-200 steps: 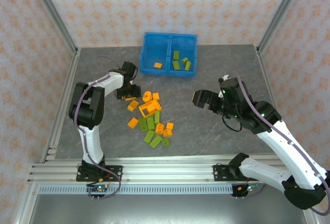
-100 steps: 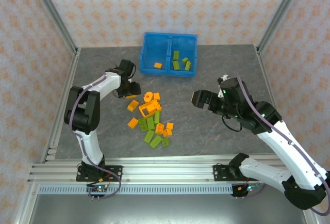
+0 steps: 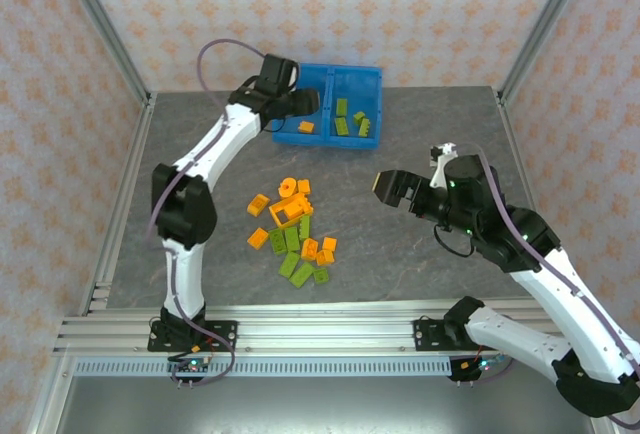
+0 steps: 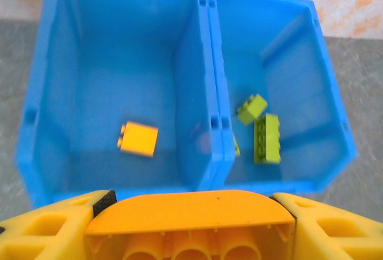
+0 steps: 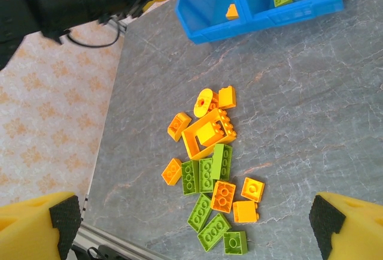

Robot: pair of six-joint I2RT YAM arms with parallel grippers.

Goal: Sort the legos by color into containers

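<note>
Relocated from the loose legos (image 3: 295, 229) since a second ago, I log my left end effector (image 3: 303, 102) clamped on the flat sides of one orange brick (image 4: 189, 212) (light, rigid, slick), with the bin's left compartment (image 4: 119, 44) beneath it; right end effector (image 3: 388, 188) spread wide, empty, beside that pile.

No lettering, label, brand mark, number or sign can be read anywhere. The blue bin (image 4: 209, 92), the orange and green bricks (image 5: 206, 176) and the patterned walls (image 3: 330, 4) carry no writing that can be made out.
</note>
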